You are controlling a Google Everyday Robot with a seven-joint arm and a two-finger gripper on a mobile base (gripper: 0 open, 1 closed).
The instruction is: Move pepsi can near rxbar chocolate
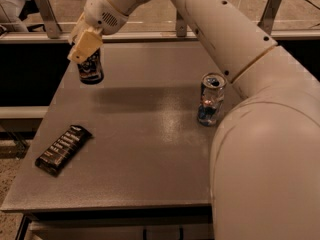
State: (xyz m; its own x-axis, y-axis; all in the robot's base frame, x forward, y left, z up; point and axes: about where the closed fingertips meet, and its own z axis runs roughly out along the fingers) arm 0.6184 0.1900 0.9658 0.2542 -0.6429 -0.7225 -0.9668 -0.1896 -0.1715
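The pepsi can (91, 70) is dark blue with white and red markings. It hangs upright in my gripper (86, 46), just above the far left part of the grey table (150, 134). The gripper's tan fingers (84, 44) are shut on the can's upper part and hide its top. The rxbar chocolate (63, 149) is a flat dark wrapper with white lettering. It lies on the table's near left part, well in front of the can.
A taller, slim silver can with a blue base (210, 99) stands on the right part of the table, close to my white arm (260, 134). A rail with posts (45, 14) runs behind the table. The table's left edge is close to the bar.
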